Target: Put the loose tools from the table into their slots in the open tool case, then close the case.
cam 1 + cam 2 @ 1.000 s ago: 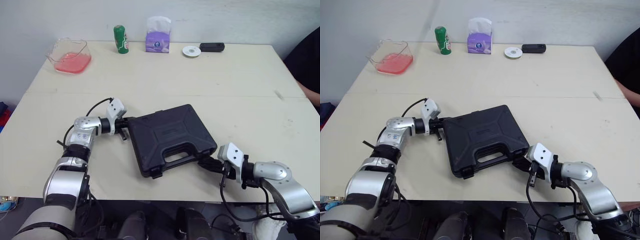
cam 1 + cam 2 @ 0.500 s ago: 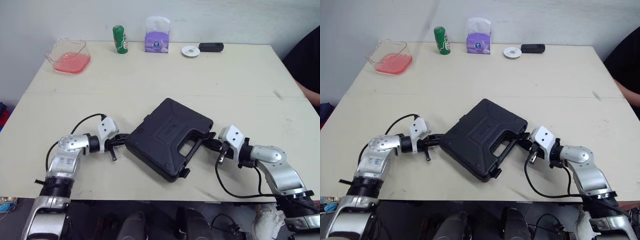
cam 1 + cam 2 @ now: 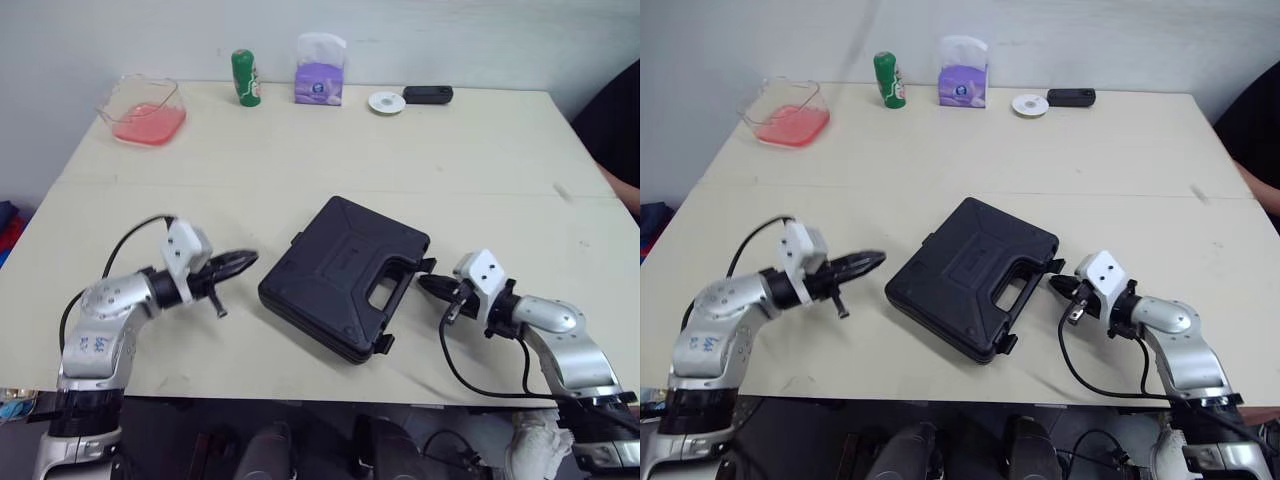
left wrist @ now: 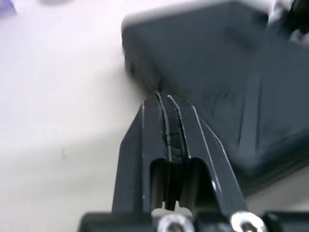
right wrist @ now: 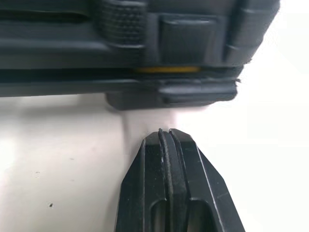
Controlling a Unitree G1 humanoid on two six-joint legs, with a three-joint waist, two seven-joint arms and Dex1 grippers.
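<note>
The black tool case (image 3: 345, 275) lies closed on the table, turned diagonally, its handle (image 3: 383, 293) facing my right side. My left gripper (image 3: 243, 262) is shut with nothing in it, a short way off the case's left corner (image 4: 145, 48). My right gripper (image 3: 427, 284) is also shut and empty, its tip just off the case's handle edge, where a latch (image 5: 195, 89) and a thin yellow strip (image 5: 166, 69) show in the right wrist view. No loose tools lie on the table.
Along the far edge stand a clear tub with pink contents (image 3: 143, 110), a green can (image 3: 244, 77), a purple tissue box (image 3: 321, 82), a small white disc (image 3: 384, 102) and a black device (image 3: 428, 94). A person's dark sleeve (image 3: 615, 120) shows at the right edge.
The case turned counter-clockwise to a diagonal lie, pushed by both grippers. Since then my left gripper has pulled back from its corner, and my right gripper now sits just off the handle edge.
</note>
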